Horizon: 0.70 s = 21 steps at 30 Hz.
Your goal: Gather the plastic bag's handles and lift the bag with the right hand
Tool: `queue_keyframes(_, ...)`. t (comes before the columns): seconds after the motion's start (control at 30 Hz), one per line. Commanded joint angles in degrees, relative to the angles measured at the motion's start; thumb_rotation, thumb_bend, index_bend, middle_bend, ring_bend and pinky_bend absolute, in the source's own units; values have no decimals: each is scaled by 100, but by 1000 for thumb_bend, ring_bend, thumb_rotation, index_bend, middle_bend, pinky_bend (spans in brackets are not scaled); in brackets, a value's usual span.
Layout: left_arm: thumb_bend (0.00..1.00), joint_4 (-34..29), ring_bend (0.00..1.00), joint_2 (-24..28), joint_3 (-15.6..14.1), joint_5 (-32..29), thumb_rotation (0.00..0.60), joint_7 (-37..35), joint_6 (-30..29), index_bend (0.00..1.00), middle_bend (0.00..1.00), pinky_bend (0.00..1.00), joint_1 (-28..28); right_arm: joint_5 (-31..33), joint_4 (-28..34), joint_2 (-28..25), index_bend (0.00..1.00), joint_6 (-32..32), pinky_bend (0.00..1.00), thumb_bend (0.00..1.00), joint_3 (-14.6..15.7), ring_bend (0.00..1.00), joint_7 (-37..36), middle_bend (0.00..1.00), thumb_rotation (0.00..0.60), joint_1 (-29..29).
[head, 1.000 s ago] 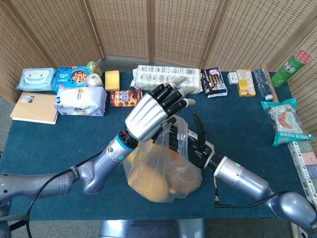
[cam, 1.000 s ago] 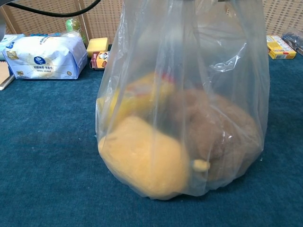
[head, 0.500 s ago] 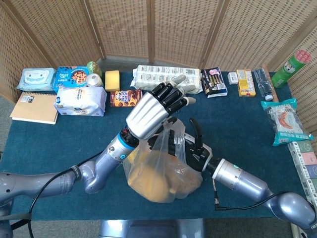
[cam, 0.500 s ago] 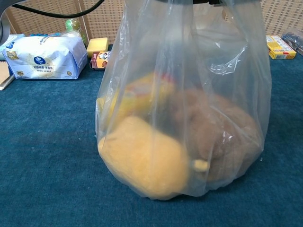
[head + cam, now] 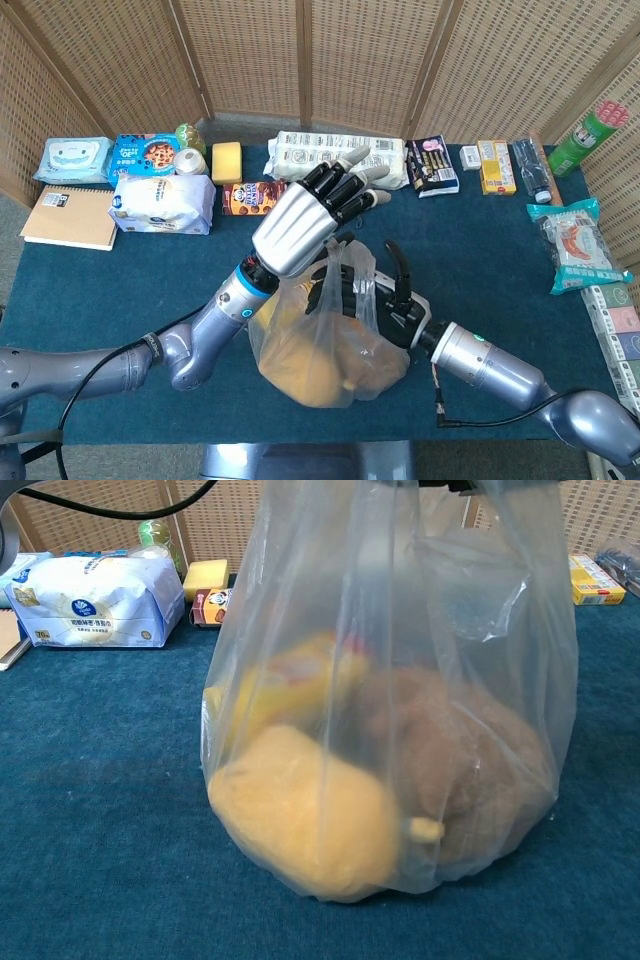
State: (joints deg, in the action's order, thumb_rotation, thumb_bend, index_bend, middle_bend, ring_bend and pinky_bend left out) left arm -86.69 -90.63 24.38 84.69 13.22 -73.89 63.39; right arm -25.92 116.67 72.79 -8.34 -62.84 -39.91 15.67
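Head view: left robot hand (image 5: 305, 215) hides the plastic bag's handles (image 5: 345, 262).

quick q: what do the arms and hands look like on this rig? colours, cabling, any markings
Both arms are glossy silver-grey tubes with rounded joints. The left hand has a silver shell back and black fingers with pale tips; a teal ring sits at its wrist. The right hand looks mostly black, with a white wrist section and a small teal mark on the forearm. Black cables run loose along both forearms. No readable markings.

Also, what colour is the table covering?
Dark teal-blue cloth, seen best in the chest view.
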Motion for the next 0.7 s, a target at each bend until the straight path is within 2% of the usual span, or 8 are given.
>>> queue_keyframes(0.03,121,13,86,-6,0,-21,600,15,12,282,215,260,4,19,26,-64,395,56,350,205,45,443,-55,484,0,15)
queue_keyframes(0.17,120,14,86,-12,2,-48,600,37,35,282,214,260,17,85,62,-151,461,120,500,222,80,555,-175,560,0,60)
queue_keyframes(0.27,118,10,86,-13,-1,-52,600,31,34,282,215,260,19,127,86,-236,494,184,566,228,115,601,-269,597,0,102)
queue_keyframes(0.7,43,-95,73,204,-185,-126,600,9,189,241,191,255,-131,349,-61,-400,512,-93,656,230,38,663,-540,646,15,141)
